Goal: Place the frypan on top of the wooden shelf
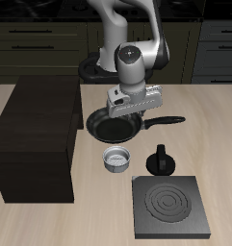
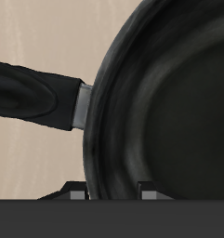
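The frypan is a round black pan on the table beside the wooden shelf, with its long handle pointing away from the shelf. My gripper is down at the pan's rim near the handle root. In the wrist view the pan fills most of the frame and its handle runs off to the side. My fingertips stand on either side of the rim, close against it. The pan looks level and at table height.
A small grey pot stands in front of the pan. A black knobbed object is beside it. A black stove plate with a spiral burner lies near the front edge. Dark drawer cabinets line the back.
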